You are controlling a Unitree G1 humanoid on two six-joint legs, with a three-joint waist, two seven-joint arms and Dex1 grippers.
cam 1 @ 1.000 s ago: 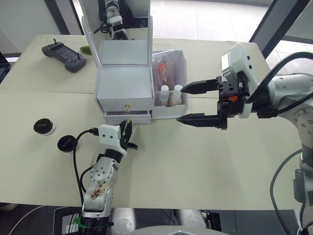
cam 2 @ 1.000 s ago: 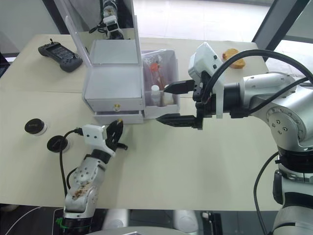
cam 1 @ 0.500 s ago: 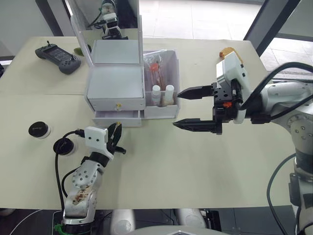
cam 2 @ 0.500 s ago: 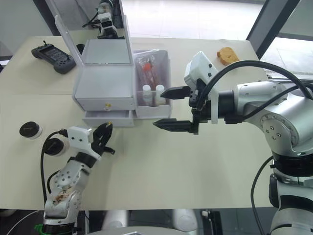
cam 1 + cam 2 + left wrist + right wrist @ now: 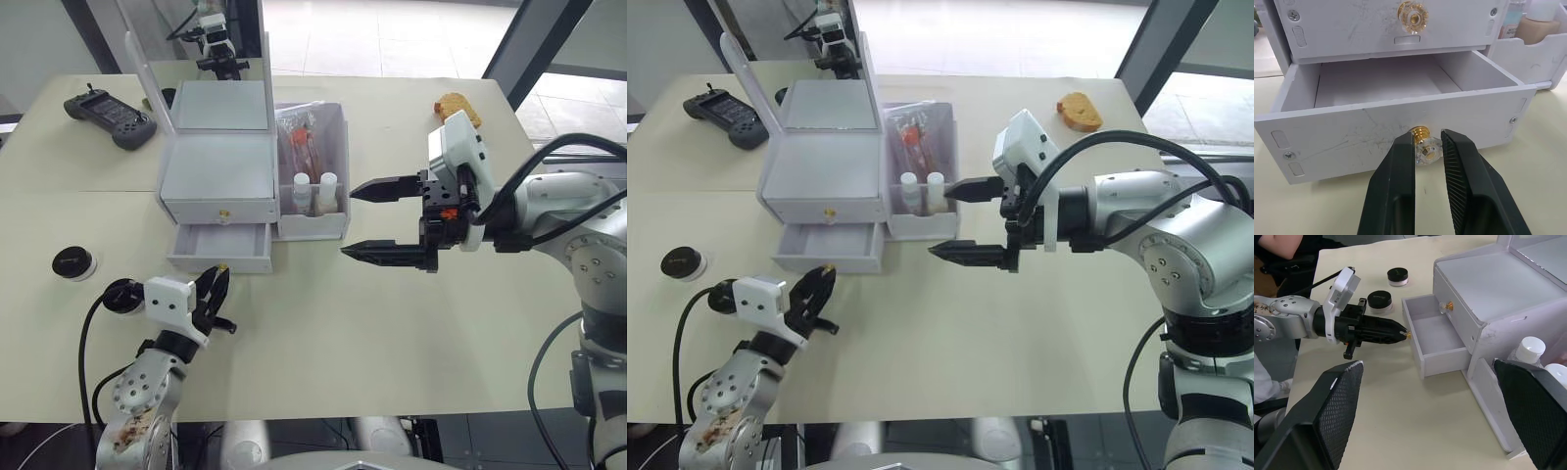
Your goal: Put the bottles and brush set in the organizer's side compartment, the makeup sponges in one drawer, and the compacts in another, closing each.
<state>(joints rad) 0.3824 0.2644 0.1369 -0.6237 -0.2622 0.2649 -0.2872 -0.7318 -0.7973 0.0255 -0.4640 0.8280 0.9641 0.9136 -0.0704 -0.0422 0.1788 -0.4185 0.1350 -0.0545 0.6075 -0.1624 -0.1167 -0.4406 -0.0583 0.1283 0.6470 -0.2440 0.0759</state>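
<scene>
Since the earlier frames your left gripper [image 5: 1426,156] has drawn the lower drawer [image 5: 219,250] out of the organizer [image 5: 217,164]; a second ago it was nearly flush, now it stands well open.

Working left to right: the two compacts [image 5: 72,262] lie on the table [image 5: 323,343] at about 9 o'clock from the drawer, apart from each other, one near the table's left edge, the other [image 5: 121,292] just beside your left wrist. Your left jaws are pinched on the gold knob [image 5: 1423,145] of the open drawer, which looks empty in the left wrist view. The upper drawer [image 5: 217,209] is shut; what it holds is hidden.

At 3 o'clock of the drawers, the side compartment [image 5: 315,220] already holds the bottles [image 5: 313,191], upright behind its low front wall, and the brush set [image 5: 302,142] standing behind them. That step looks done. The makeup sponges may be in the closed drawer, though you cannot confirm it.

Your right gripper [image 5: 370,219] hovers at 3 o'clock of the compartment, jaws spread wide and empty.

By my reading, what is left is to place both compacts in the open drawer and push it shut.
</scene>
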